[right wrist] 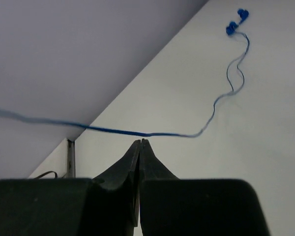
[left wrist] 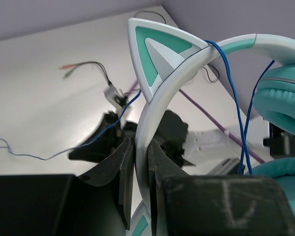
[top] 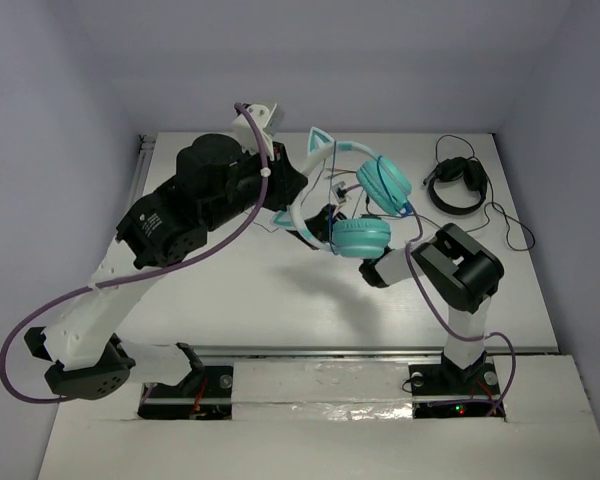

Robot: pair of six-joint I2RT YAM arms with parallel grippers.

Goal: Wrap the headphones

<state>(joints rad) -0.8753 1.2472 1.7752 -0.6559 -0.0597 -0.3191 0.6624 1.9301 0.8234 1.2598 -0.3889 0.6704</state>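
Note:
The teal cat-ear headphones point(top: 365, 205) are lifted off the table. My left gripper point(top: 298, 200) is shut on their white headband point(left wrist: 157, 98), just below one cat ear point(left wrist: 157, 49), with the jaws pressed against both sides of the band. The thin blue cable point(left wrist: 238, 108) is looped over the band beside the ear cups point(left wrist: 280, 98). My right gripper point(top: 364, 272) sits well below the headphones. Its jaws point(right wrist: 141, 141) are shut with nothing seen between them. The cable point(right wrist: 113, 131) runs in the air just past its tips and down to the blue earbuds point(right wrist: 236, 22) on the table.
Smaller black headphones point(top: 455, 185) with a black cable lie at the back right of the white table point(top: 280, 300). A loose dark cable with red-tipped ends point(left wrist: 83, 66) lies behind the held headphones. Grey walls close the back and sides.

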